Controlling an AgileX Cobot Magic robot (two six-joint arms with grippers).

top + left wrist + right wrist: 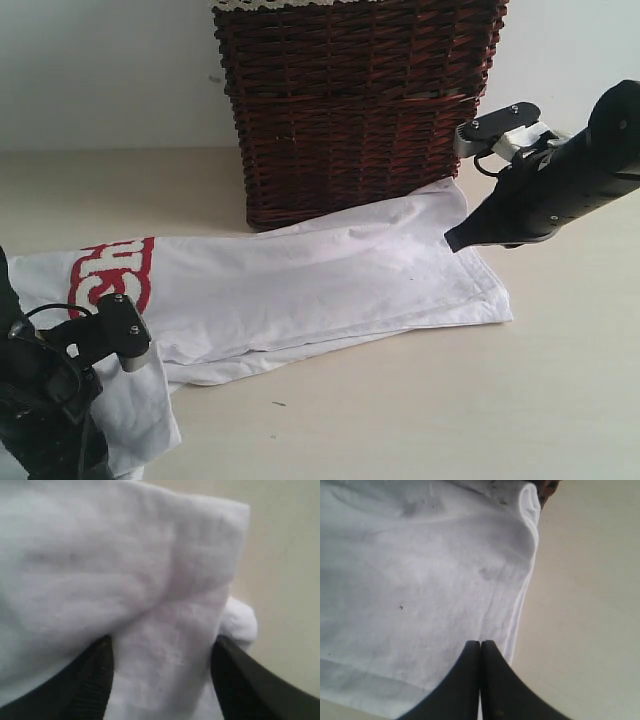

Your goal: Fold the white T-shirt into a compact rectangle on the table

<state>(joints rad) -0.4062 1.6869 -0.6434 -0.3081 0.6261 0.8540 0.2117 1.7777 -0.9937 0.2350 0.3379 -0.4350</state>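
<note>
Pale beige table, lower left of the frame: my left gripper stands with jaws apart, a fold of the white T-shirt between them. The shirt lies in a long band across the middle. At right, my right gripper, tips pressed together, hangs over its hem, before a dark wicker basket.

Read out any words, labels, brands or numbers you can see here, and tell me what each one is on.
Red-outlined lettering on the white T-shirt: only part of one word shows, lying sideways. It may read "he" or "ne", but it is too cut off to read for certain.
Wicker basket: no text visible.
Table: no text visible.
Both wrist views: plain white cloth, nothing to read.
</note>
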